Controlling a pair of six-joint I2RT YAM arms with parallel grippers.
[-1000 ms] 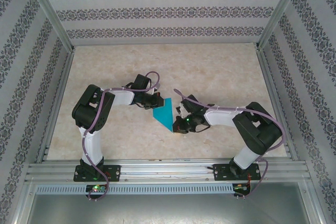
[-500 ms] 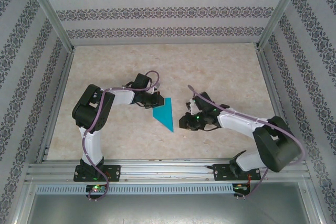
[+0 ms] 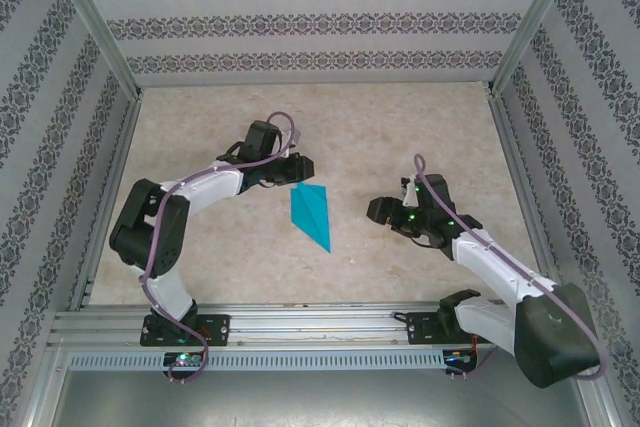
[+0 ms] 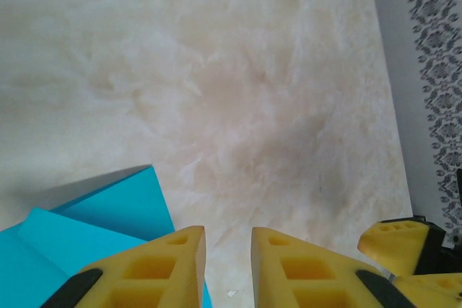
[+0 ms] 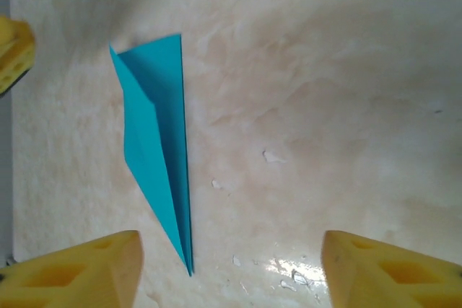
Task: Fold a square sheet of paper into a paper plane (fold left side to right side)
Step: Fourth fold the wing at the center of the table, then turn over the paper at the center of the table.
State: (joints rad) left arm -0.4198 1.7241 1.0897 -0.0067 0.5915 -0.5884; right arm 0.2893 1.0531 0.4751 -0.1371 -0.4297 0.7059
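Paper plane (image 3: 310,215) lies flat on worktop (image 3: 430,127) between both arms, touched by neither.
Left gripper (image 4: 228,243) just beside its wide end, fingers (image 4: 159,268) narrowly apart, empty.
Right gripper (image 5: 231,268) apart on other side, fingers (image 5: 94,268) wide, empty.
Risk: thin paper unpinned, so flaps may spring up or passing finger may nudge it askew.
Left wrist view cuts plane off.
Crease tightness, lower layers: cannot tell.

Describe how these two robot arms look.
The left arm and right arm share white links, bulky black joints and a purple cable looping alongside. Green lights glow at the right wrist. The left tool and right tool have yellow fingers.
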